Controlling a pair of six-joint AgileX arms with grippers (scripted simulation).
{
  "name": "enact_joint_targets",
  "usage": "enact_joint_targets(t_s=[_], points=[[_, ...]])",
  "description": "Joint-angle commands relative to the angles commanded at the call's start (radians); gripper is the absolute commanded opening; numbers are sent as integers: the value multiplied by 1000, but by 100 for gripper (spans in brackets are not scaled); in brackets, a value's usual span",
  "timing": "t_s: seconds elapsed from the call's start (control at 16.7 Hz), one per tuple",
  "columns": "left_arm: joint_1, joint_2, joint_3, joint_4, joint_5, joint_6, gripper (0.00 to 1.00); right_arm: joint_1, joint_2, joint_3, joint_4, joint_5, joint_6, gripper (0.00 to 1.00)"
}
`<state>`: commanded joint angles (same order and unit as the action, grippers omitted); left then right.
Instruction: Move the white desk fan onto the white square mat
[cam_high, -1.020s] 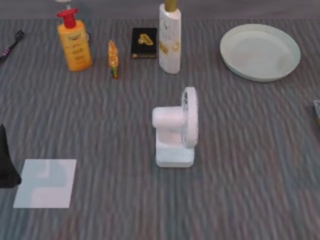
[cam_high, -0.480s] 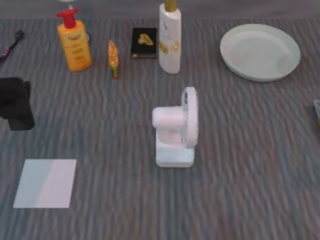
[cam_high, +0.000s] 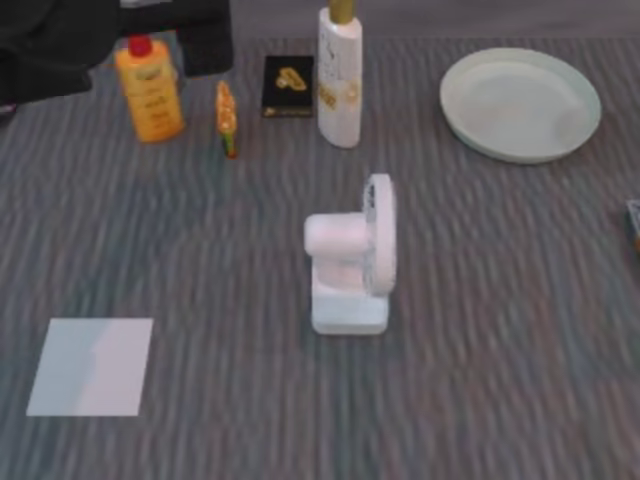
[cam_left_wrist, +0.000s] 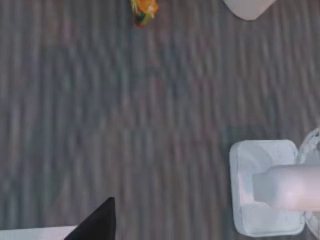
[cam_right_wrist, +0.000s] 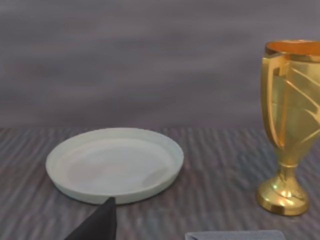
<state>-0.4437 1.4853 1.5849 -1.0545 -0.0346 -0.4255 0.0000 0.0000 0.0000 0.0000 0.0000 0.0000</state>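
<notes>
Light, stiff, top-heavy fan (cam_high: 350, 270) sits well apart from the left gripper (cam_high: 150, 25), whose jaw state I cannot tell; grip its motor housing.

The tabletop (cam_high: 500, 380) is gray with thin stripes. The white desk fan (cam_high: 350, 265) is white all over. The white square mat (cam_high: 92, 367) is pale white with a bit of blue. My left arm (cam_high: 110, 30) is black. The pump bottle (cam_high: 150, 95) is orange with a red top. The plate (cam_high: 520, 103) is pale greenish white. The trophy cup (cam_right_wrist: 290, 125) is shiny gold.
</notes>
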Motion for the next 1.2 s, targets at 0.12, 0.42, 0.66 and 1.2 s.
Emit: enact_joint_targets(t_s=[0.12,0.42,0.66,1.2], points=[[-59,191,218,-134,-5,-58,100,0,0,0,0,0,0,100],[-191,618,712,-430,-15,-189,100,0,0,0,0,0,0,100],[-272,872,1015,-606,-22,-270,100,0,0,0,0,0,0,100],[-326,1040,1220,-721,-26,-323,100,0,0,0,0,0,0,100]])
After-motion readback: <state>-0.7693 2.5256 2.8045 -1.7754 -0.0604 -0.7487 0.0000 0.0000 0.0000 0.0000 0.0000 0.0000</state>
